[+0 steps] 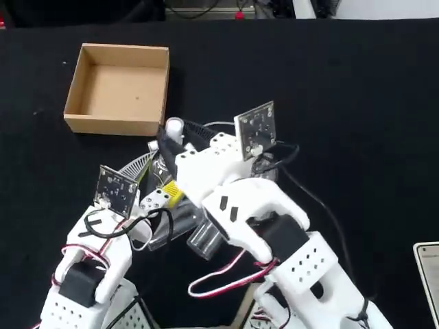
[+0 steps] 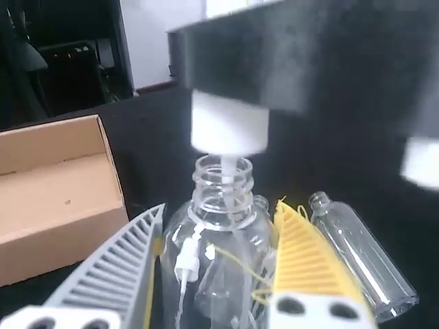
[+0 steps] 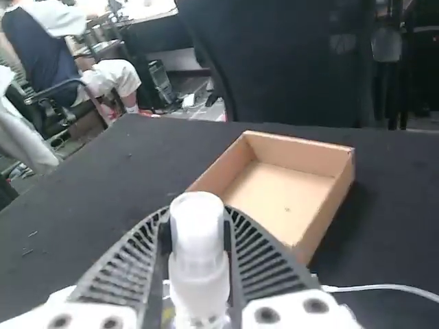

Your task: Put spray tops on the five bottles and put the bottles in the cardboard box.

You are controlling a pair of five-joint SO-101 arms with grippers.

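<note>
Plastic bottle (image 2: pixel 219 240) stands upright near the box (image 1: pixel 75 89), with the spray top (image 2: pixel 228 123) just above its neck, not seated, tube inside. Risk: the spray top comes down tilted and jams or cross-threads on the rim; side load could twist the bottle in its grip. Left gripper (image 2: pixel 221 207) clamps the bottle body, partly spread around it. Right gripper (image 3: pixel 197 218) pinches the spray top, jaws narrow

1. The left arm (image 1: pixel 82 271) leans forward from the near-left corner, with the left gripper (image 2: pixel 219 212) clamped around a bottle (image 2: pixel 206 274).
2. The right arm (image 1: pixel 274 236) arches over it, with the right gripper (image 3: pixel 197 221) pinching a spray top (image 3: pixel 197 264) just above.
</note>
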